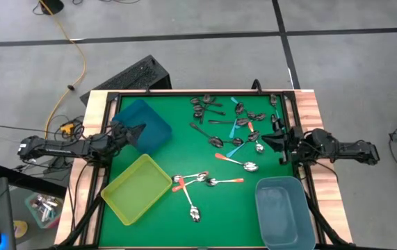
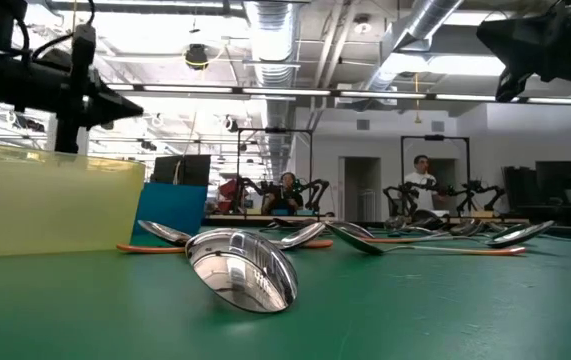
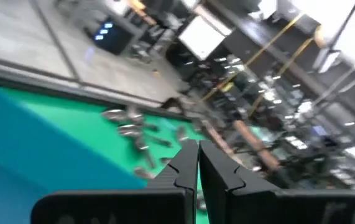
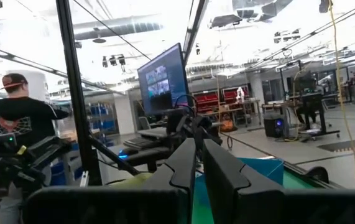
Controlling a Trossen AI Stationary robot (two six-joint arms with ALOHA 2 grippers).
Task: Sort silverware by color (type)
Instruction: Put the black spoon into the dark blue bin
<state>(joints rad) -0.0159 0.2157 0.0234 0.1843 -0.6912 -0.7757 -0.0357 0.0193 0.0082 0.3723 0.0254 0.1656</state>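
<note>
L gripper (image 1: 141, 130) closed, empty, over teal bin (image 1: 144, 125) at 10 o'clock. R gripper (image 1: 268, 141) nearly closed, empty, at 3 o'clock. Spoons (image 1: 229, 121) scattered ctr to 1 o'clock on green mat (image 1: 205, 222).

Green table mat (image 1: 184, 156), light wood border (image 1: 320, 118). 3 bins: dark blue (image 1: 146, 125), translucent yellow-green (image 1: 137, 187), pale grey-blue (image 1: 284, 212). Spoons (image 1: 229, 128): silver with orange-red handles (image 1: 234, 180), dark with teal-blue handles (image 1: 234, 127), plain dark grey (image 1: 205, 104). Black arms; yellow cable (image 1: 73, 52) on grey floor
</note>
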